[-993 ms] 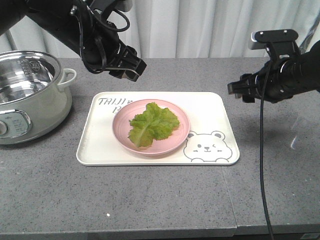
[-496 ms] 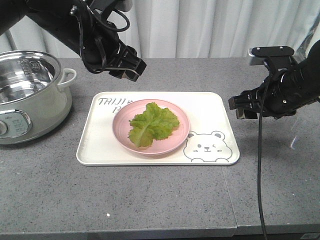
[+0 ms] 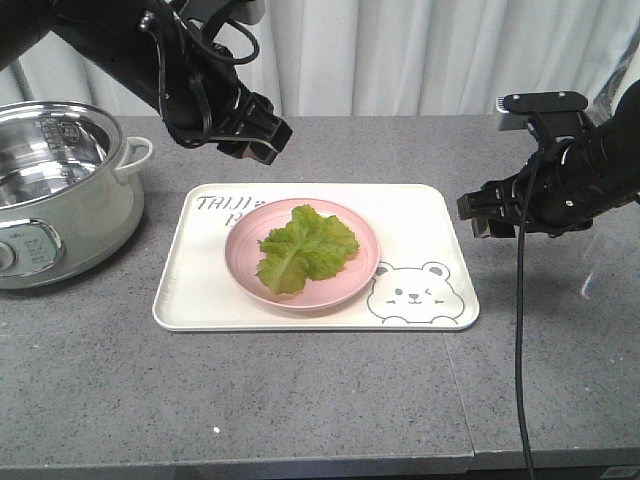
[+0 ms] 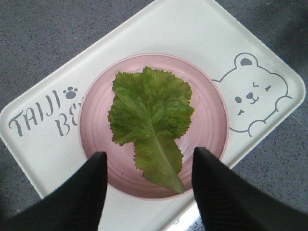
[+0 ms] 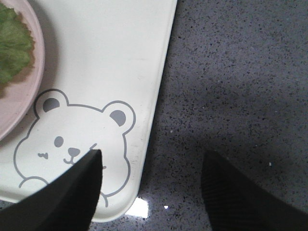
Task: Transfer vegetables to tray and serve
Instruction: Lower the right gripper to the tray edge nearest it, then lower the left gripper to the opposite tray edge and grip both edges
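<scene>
The vegetables, one ruffled green lettuce leaf [image 3: 306, 248], lie on a round pink plate [image 3: 356, 282] in the middle of the cream tray [image 3: 420, 215] with the bear drawing. My left gripper [image 3: 264, 142] hovers open above the tray's far left side. In its wrist view the leaf [image 4: 151, 120] and plate [image 4: 96, 130] lie below the spread left gripper [image 4: 148, 153], well apart from it. My right gripper [image 3: 478, 212] hangs open just off the tray's right rim. In the right wrist view, the right gripper [image 5: 153, 153] straddles the tray's corner [image 5: 139, 159] from above, holding nothing.
A pale green electric pot [image 3: 50, 190] with a steel inner bowl stands at the left, close to the tray. A black cable [image 3: 520, 340] hangs from the right arm down past the table's front edge. Curtains close off the back.
The right gripper has come down and slightly toward the table's front, beside the tray's right rim, then almost stopped. The left arm, tray, plate and leaf have not moved.
</scene>
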